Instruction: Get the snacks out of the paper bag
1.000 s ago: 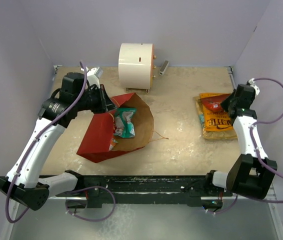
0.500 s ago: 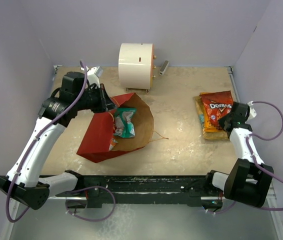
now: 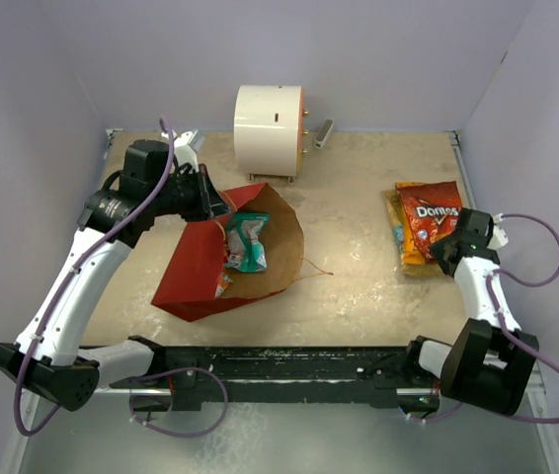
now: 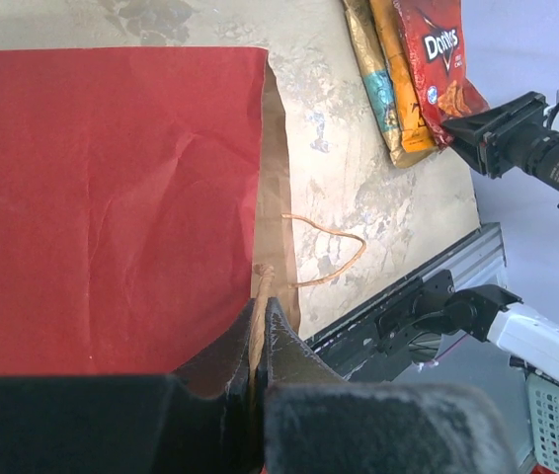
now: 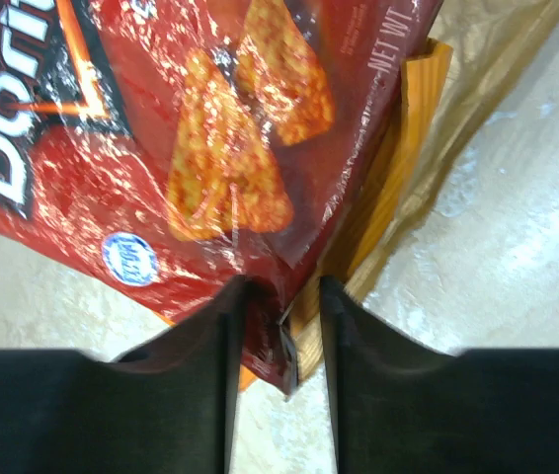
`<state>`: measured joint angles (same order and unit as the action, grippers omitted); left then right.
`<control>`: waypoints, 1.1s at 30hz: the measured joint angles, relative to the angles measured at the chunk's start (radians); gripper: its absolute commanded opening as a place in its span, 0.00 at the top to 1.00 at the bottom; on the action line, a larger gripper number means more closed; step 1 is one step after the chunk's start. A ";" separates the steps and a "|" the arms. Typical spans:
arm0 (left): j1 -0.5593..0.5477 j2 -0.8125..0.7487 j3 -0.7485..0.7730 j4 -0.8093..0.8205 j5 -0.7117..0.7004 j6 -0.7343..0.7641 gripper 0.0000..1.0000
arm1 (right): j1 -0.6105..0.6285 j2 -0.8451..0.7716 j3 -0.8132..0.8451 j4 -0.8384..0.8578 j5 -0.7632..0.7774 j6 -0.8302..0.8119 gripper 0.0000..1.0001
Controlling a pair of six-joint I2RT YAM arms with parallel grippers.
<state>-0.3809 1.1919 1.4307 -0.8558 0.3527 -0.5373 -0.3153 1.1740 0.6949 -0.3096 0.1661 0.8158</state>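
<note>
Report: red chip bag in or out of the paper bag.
Out. The red chip bag lies on the yellow-orange chip bag, away from the paper bag.

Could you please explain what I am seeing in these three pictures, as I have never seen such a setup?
Two robot arms are bolted at the near edge of a table. One picture looks down from above; the other two come from cameras on the wrists. The left gripper pinches the cord handle of the red paper bag, which lies open with a teal packet inside. The right gripper stands open around a corner of the red chip bag, which lies on a yellow-orange chip bag. A white cylinder stands behind.
</note>
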 measured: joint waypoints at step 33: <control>0.008 -0.151 -0.137 0.025 0.016 -0.125 1.00 | 0.758 0.026 0.340 0.042 -0.489 -0.308 0.31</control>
<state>-0.3733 1.0412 1.2938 -0.8310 0.3683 -0.6621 0.4431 1.1995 1.0344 -0.2676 -0.3229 0.5076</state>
